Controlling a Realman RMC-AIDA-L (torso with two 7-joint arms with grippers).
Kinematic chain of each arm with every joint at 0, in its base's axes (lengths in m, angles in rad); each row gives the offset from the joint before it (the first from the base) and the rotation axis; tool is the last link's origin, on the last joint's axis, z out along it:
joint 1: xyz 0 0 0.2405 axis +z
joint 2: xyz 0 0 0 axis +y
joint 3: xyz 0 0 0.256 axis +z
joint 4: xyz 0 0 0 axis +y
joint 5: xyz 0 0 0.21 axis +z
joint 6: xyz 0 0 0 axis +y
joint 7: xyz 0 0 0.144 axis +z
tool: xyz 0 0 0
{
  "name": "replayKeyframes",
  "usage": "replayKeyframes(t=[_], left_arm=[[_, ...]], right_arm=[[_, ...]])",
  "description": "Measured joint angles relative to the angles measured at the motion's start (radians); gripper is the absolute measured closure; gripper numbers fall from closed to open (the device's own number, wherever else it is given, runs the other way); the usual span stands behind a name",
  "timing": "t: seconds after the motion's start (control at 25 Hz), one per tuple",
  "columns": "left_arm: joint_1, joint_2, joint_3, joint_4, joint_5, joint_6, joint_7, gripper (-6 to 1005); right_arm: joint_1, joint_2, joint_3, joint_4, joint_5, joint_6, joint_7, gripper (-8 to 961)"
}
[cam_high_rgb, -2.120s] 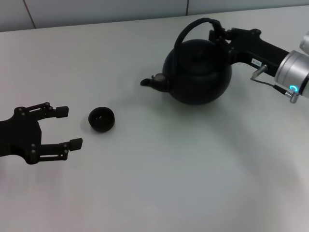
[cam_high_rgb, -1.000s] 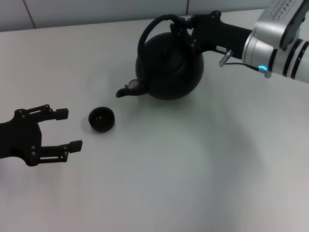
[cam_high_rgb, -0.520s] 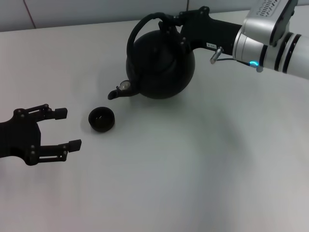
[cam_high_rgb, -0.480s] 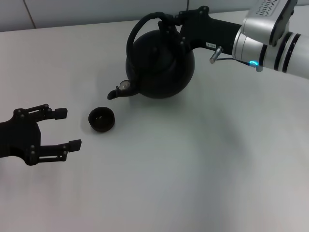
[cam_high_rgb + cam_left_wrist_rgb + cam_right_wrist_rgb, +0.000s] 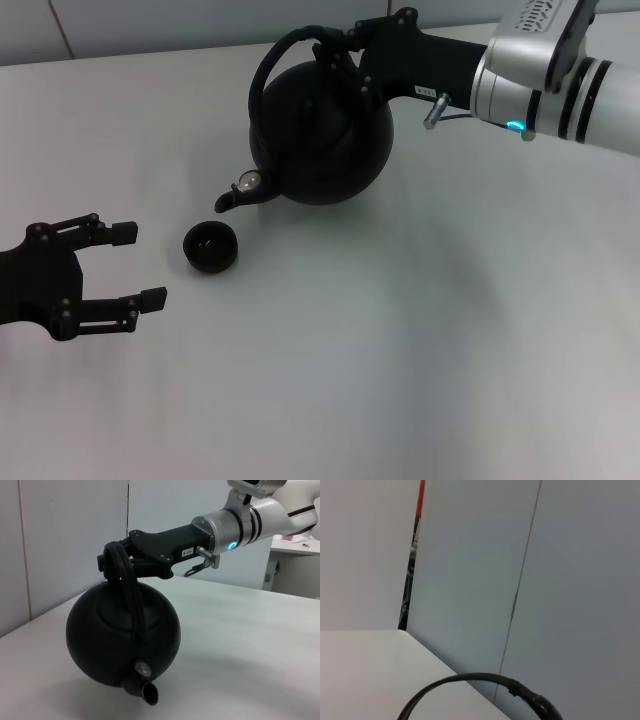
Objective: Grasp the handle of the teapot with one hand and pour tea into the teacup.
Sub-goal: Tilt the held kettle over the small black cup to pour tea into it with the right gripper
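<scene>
Right gripper (image 5: 335, 42): clenched on the handle (image 5: 262, 72), teapot (image 5: 318, 135) hanging tilted below its jaws.
Spout (image 5: 232, 196): just beyond the teacup (image 5: 210, 247).
Left gripper (image 5: 137, 264): jaws spread, teacup just beside them.

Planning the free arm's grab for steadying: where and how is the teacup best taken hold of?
Grip the teacup across its round outer wall, coming from the robot's left, where the open left pincer already faces it. It has no handle and sits low, and the teapot spout hangs near its far side, so that side is crowded.
</scene>
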State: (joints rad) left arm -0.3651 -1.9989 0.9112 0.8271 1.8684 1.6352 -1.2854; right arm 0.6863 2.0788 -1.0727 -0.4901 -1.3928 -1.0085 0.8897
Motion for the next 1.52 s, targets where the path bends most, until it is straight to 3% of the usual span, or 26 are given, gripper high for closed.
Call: replayKeyframes(t=[0.68,1.52], left_arm=[[-0.001,0.000,-0.013,-0.004,0.001,0.000,0.004,138],[0.000,0.003,-0.014,-0.005,0.003,-0.012,0.009,138]], right_arm=[[0.010,0.000,-0.056,-0.037,0.000,0.036,-0.002,830],[0.015,0.003,-0.200,-0.098,-0.001,0.134,-0.015,831]])
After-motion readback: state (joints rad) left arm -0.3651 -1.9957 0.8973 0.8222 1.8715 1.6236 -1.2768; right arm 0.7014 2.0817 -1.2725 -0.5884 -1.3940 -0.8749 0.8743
